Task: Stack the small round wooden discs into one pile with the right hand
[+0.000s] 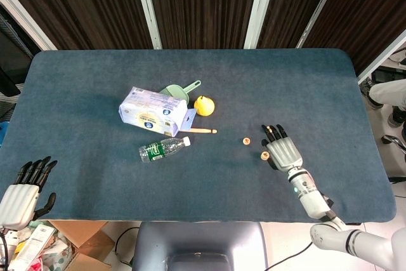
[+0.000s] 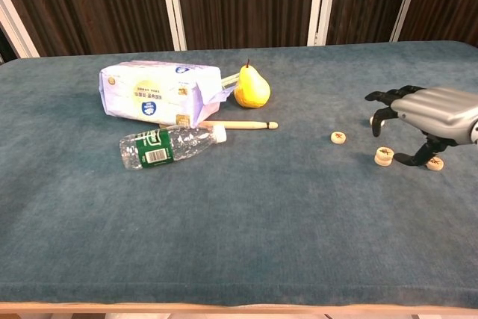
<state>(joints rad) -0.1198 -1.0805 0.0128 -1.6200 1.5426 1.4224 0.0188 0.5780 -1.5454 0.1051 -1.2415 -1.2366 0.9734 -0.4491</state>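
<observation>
Lying flat on the blue felt table (image 2: 246, 214), four pale round wooden discs (image 2: 384, 156) with dark markings are being seen unstacked at the right hand's (image 2: 429, 113) nine o'clock; its fingers are spread, holding nothing.

head: high, looking down | chest: low, level | shared: table (image 1: 95, 182)

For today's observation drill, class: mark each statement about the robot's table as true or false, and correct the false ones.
1. The wooden discs already form one pile. False: they lie apart on the cloth.
2. The water bottle lies on its side. True.
3. The right hand grips a disc. False: it holds nothing, fingers apart above the discs.
4. The pear stands beside the tissue pack. True.
5. The left hand rests on the bottle. False: it is off the table's near edge.
</observation>
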